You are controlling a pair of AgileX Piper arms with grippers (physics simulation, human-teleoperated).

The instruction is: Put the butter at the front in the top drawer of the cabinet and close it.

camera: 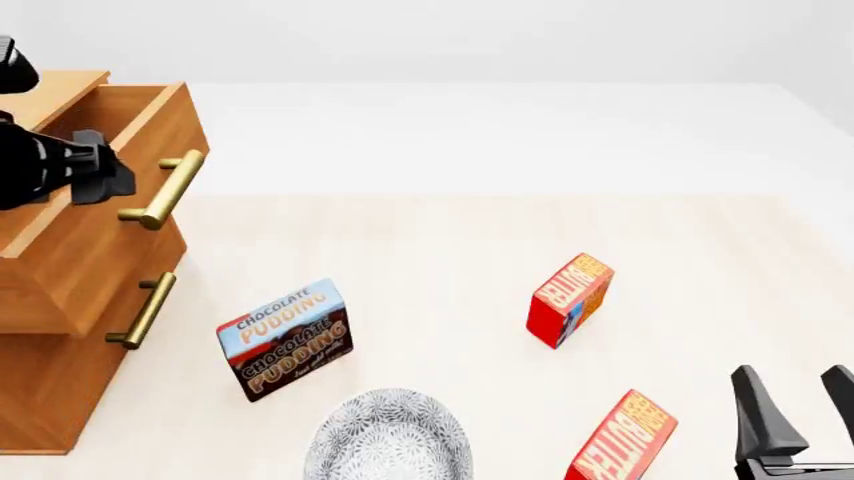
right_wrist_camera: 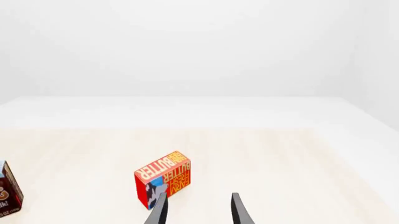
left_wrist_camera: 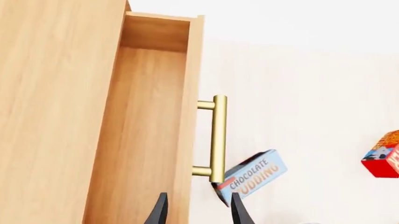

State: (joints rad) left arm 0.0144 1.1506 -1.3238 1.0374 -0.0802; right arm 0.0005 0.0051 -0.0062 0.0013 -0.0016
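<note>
Butter (camera: 625, 440): was cut off by the near edge, stood tilted just left of the right gripper (camera: 794, 415). Kept that gripper low at the near right, fingers apart, holding nothing. Left gripper (left_wrist_camera: 196, 210): was mostly hidden in front view; hung spread over the pulled-out top drawer (left_wrist_camera: 143, 140) of the cabinet (camera: 67, 330). Showed bare table (camera: 441, 230) beyond the far butter (camera: 571, 300).

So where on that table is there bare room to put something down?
Free: the far half of the table, and the stretch right of the far butter. Crowded: the near edge, where pudding box, plate, near butter and right gripper cluster.
</note>
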